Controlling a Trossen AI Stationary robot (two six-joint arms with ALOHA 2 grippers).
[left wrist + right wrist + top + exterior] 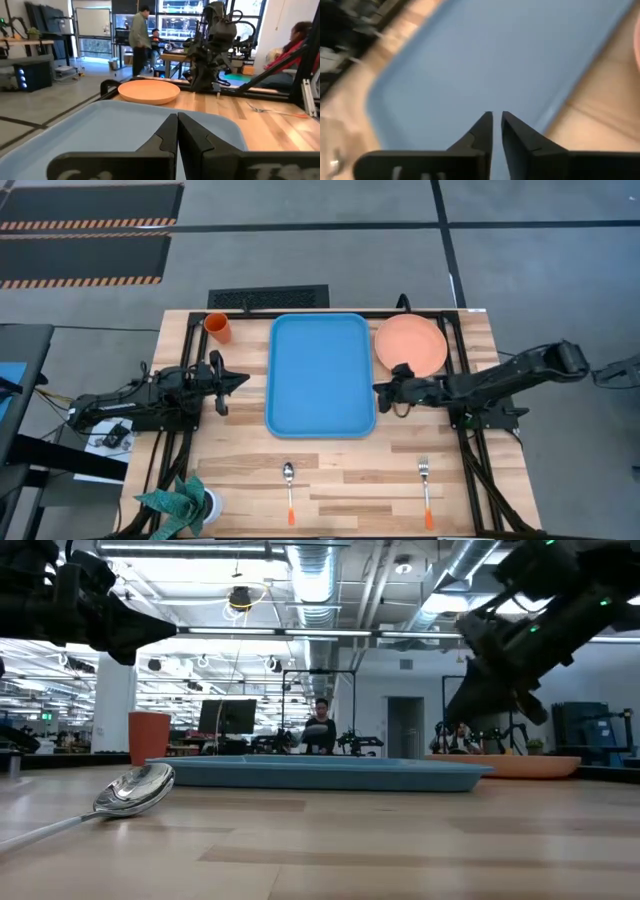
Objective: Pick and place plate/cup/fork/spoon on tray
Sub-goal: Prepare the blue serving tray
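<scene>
Right gripper (382,391) is slightly open and empty, poised at the tray's (320,375) right rim, just beside the plate (411,344). The plate lies flat on the table; judged stiff, light, slick. Best grasped by pinching its raised near edge.

Setting: robotics lab in an open industrial hall. Evidence: exposed ceiling ducts (318,580) and strip lighting; grey floor with hazard-striped mats (85,225); butcher-block counter (350,470) on a black frame; computer monitors (228,716); people (139,37) among workbenches behind.
</scene>
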